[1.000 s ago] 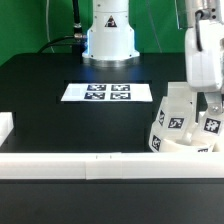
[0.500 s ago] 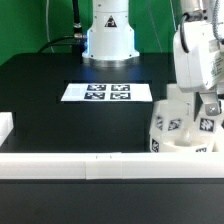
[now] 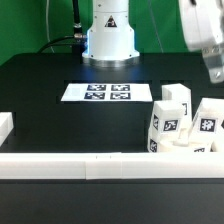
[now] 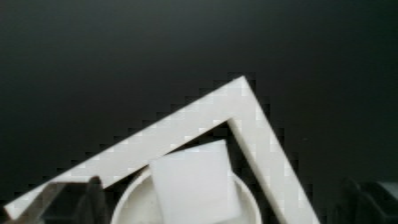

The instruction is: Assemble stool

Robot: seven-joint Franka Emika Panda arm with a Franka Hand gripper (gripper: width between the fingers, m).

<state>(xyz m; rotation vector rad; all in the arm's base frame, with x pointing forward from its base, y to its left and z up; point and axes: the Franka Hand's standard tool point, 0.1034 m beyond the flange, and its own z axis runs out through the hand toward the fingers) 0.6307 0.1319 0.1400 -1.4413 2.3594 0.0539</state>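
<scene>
On the table: we see three legs (image 3: 172, 122) standing in the seat (image 3: 178, 150).
Gripper (image 3: 214, 70): it is apart.
Left: more legs.

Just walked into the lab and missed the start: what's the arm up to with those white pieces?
The robot is putting a stool together. The seat sits at the exterior view's right, by the front rail, with at least two tagged legs standing upright on it. The gripper hangs above them, holding nothing that shows. The marker board lies untouched mid-table.
</scene>
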